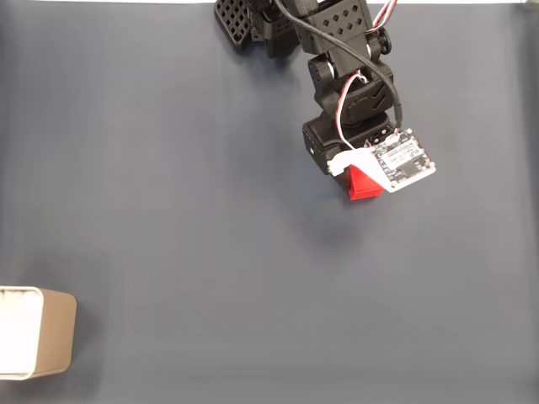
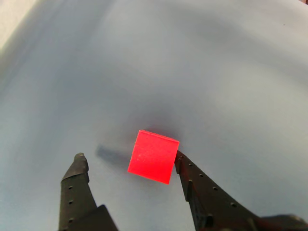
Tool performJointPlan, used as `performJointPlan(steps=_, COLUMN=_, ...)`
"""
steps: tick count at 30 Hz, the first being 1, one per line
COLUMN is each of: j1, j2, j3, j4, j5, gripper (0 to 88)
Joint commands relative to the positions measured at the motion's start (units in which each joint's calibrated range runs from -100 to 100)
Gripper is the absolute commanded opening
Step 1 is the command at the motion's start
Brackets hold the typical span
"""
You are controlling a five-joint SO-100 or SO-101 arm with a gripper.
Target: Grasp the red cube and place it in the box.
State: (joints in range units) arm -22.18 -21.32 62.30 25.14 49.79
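Cube (image 2: 153, 156) on grey mat, between gripper (image 2: 129, 160) fingers, touching right finger (image 2: 192, 178), gap to left one; jaws wide, nothing held. Risk: one-sided closing pushes or twists cube, corner pinch, slip on lift. Box (image 1: 38, 333) well apart, lower left in fixed view; weak grip may drop cube on long carry.

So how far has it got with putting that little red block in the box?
Early days. The arm has brought its open pincer down around the small bright red cube: one finger touches it, the other stands apart. Closing, lifting and carrying remain. The tan round-cornered box sits far off at the fixed view's lower left, nothing red visible inside.
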Motion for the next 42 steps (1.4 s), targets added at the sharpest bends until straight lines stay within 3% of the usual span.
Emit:
performJointPlan(steps=1, j1=-0.9, j2=-1.7, j3=-2.3, j4=-0.8, j5=-0.5, gripper=40.1)
performJointPlan(steps=30, j1=-3.5, j2=-1.0, j3=-2.3, j4=-2.5, j5=0.3, gripper=39.6)
performJointPlan(steps=42, j1=-2.2, j2=-0.9, j3=-1.8, j4=-2.4, j5=1.4, gripper=31.1)
